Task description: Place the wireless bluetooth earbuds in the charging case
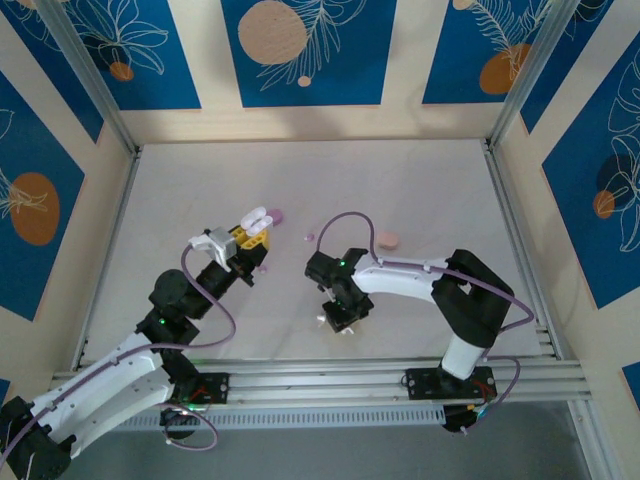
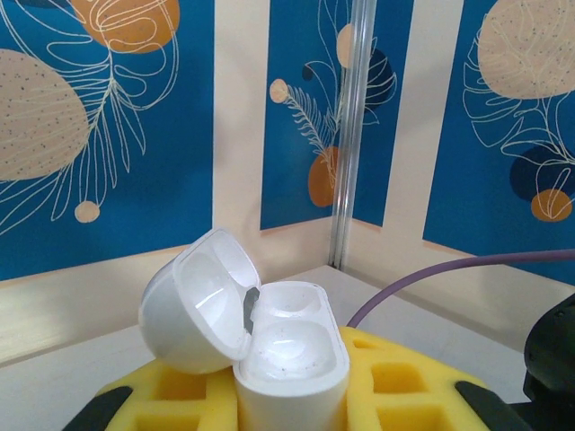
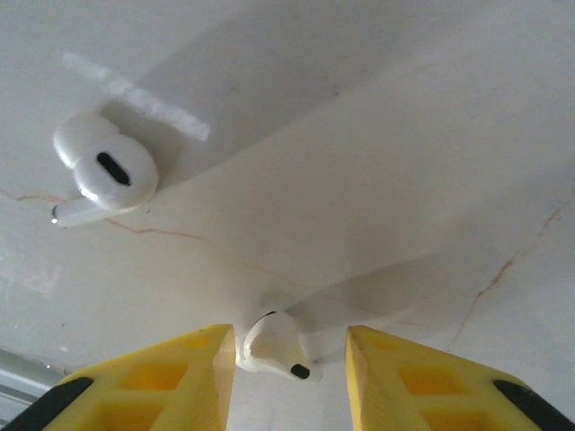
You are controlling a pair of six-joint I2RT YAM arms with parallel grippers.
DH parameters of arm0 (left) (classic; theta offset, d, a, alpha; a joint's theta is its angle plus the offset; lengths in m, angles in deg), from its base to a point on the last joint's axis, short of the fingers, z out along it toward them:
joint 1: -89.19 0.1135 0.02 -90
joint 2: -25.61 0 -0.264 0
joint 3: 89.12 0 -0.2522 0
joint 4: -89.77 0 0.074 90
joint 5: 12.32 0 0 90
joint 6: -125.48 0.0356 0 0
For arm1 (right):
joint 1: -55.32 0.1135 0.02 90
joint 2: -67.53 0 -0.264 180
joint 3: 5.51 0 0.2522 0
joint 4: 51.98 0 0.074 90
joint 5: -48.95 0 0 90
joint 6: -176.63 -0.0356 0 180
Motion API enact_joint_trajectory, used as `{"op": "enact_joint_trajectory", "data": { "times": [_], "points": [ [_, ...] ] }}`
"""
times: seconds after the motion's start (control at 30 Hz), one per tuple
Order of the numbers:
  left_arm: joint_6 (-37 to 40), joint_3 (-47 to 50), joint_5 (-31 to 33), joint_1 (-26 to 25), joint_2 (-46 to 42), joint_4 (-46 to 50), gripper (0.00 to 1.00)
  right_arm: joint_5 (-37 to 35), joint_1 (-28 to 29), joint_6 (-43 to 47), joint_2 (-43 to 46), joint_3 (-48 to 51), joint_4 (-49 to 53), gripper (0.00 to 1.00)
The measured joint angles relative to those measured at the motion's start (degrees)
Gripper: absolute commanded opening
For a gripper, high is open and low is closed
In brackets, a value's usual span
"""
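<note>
The white charging case (image 2: pixel 292 359) is pinched between the yellow pads (image 2: pixel 404 377) of the left gripper (image 1: pixel 247 240), which is pressed tight on its sides. The case is held up off the table (image 1: pixel 420 180), left of the middle. Its lid (image 2: pixel 193 310) is swung open and tipped to the left. Two empty hollows are seen inside it.

The right gripper (image 3: pixel 287 341) is pointed down at the table, close to the near edge and right of the middle. Its yellow fingers (image 3: pixel 395 377) are spread apart. One white earbud (image 3: pixel 274 346) is laid on the table between them, just beside one finger and apart from the other. A second white earbud (image 3: pixel 103 166), with a short stem, is laid farther off and is not touched.

From above, a small lilac bud (image 1: pixel 309 237) is seen on the table between the two grippers. A lilac thing (image 1: pixel 277 214) is seen just right of the held case, and a pink round thing (image 1: pixel 388 240) farther right. Whether these two are buds or cases cannot be told.
</note>
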Motion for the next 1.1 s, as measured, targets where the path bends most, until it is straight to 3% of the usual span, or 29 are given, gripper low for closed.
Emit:
{"op": "enact_joint_trajectory", "data": {
  "times": [0.33,0.6,0.83,1.1],
  "points": [
    [-0.02,0.09,0.00,0.00,0.02,0.46,0.18,2.84,-4.02,-2.12,2.60,4.28,-0.61,0.32],
    [-0.04,0.09,0.00,0.00,0.13,0.46,0.18,6.69,-7.10,-6.71,7.65,6.51,-1.40,0.46],
    [-0.04,0.09,-0.02,0.00,0.81,0.44,0.18,13.00,-7.50,-18.62,15.65,12.48,-4.85,0.52],
    [-0.20,0.09,-0.04,0.00,2.45,0.22,0.18,15.80,-6.67,-26.51,15.06,15.61,-7.85,0.50]
  ]
}}
